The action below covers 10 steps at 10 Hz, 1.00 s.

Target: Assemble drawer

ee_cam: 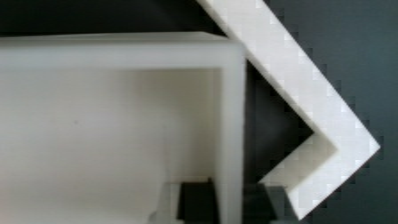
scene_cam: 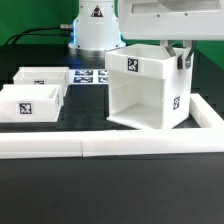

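Note:
The drawer's tall hollow box shell (scene_cam: pixel 148 90) stands on the dark table at the exterior view's centre right, open side to the front, with square markers on its top and side. My gripper (scene_cam: pixel 181 58) comes down on its top edge at the exterior view's right. In the wrist view the gripper (ee_cam: pixel 230 202) has a dark finger (ee_cam: pixel 196 203) on each side of the shell's thin wall (ee_cam: pixel 230 120) and is shut on it. Two small trays (scene_cam: pixel 45 77) (scene_cam: pixel 30 104) lie at the exterior view's left, apart from the shell.
The long low white border wall (scene_cam: pixel 110 147) runs along the front and up the exterior view's right, close to the shell; it also shows in the wrist view (ee_cam: pixel 302 80). The marker board (scene_cam: pixel 90 76) lies behind, by the robot's base (scene_cam: pixel 95 25).

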Motion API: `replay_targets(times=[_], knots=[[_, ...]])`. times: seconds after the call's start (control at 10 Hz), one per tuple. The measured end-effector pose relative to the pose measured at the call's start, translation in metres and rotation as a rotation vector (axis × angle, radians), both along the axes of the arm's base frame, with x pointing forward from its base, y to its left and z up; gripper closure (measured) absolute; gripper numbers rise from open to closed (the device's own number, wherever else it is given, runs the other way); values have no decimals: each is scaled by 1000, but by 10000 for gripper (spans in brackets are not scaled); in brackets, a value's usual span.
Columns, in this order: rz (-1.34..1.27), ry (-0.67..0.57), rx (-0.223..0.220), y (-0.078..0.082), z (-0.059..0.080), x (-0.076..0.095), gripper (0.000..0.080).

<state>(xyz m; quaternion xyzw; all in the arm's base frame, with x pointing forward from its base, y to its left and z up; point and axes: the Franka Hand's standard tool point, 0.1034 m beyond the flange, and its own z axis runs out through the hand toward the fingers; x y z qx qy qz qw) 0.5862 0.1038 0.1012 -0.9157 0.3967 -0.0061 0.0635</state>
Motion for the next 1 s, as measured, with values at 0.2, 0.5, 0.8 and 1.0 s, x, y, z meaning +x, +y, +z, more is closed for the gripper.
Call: replay_targets(times=[0.2, 0.5, 0.8, 1.0], knots=[[-110, 14, 14, 2, 0, -1, 760], [-478, 60, 41, -5, -3, -2, 760], [-552, 72, 54, -2, -3, -2, 760], [-580, 69, 71, -3, -3, 2, 760]])
